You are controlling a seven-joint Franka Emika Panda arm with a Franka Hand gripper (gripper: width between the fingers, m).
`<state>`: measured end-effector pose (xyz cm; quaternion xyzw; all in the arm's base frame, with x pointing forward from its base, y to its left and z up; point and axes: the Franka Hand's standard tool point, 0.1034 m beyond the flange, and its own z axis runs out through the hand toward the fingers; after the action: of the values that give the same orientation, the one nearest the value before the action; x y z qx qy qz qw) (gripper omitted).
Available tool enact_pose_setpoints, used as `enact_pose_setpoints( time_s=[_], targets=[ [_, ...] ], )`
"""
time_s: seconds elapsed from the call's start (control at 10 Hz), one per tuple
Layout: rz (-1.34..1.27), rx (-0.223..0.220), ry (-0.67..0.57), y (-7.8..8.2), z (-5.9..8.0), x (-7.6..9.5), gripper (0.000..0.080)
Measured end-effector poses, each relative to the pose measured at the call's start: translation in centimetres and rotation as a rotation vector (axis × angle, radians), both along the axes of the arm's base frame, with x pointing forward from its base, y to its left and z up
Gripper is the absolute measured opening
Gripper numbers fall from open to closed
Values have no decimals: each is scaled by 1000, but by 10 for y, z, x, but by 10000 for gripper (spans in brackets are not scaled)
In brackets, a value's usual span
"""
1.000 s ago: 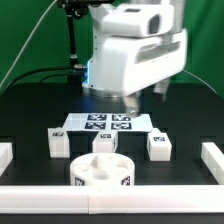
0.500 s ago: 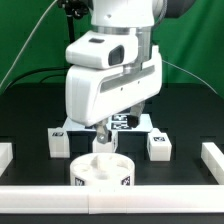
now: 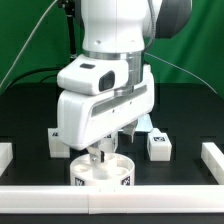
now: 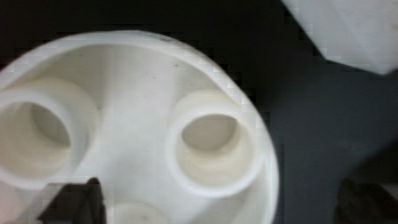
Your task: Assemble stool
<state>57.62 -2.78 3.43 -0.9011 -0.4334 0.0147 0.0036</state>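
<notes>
The round white seat disc [image 3: 101,172] lies at the front middle of the black table, sockets up. My gripper [image 3: 100,153] hangs just above its far rim. In the wrist view the seat disc [image 4: 125,130] fills most of the picture, showing two hollow sockets. My gripper [image 4: 222,205] is open: one dark fingertip [image 4: 75,200] is over the disc, the other is out past its rim over the table. One white leg [image 3: 58,143] stands at the disc's left, another leg [image 3: 158,146] at its right. A white block [image 4: 347,30] shows beyond the disc. The third leg is partly hidden behind the arm.
The marker board [image 3: 146,125] lies behind the legs, mostly covered by the arm. White border rails run along the front [image 3: 110,200], the exterior view's left [image 3: 5,154] and right [image 3: 212,160]. A green backdrop stands behind the table.
The arm has come forward and down from over the marker board to just above the seat disc. The parts on the table have not moved.
</notes>
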Motion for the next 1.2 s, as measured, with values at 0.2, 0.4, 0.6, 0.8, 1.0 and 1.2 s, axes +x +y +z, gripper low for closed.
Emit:
enact_pose_setpoints(
  time_s=[0.2, 0.4, 0.6, 0.8, 1.0, 1.2],
  targets=[
    [1, 1, 6, 2, -3, -3, 650],
    [3, 2, 12, 4, -7, -7, 650],
    [3, 2, 12, 4, -6, -7, 623],
    [3, 2, 12, 4, -6, -7, 263],
    [3, 2, 10, 4, -6, -6, 128],
    [3, 2, 9, 4, -6, -6, 9]
  ],
)
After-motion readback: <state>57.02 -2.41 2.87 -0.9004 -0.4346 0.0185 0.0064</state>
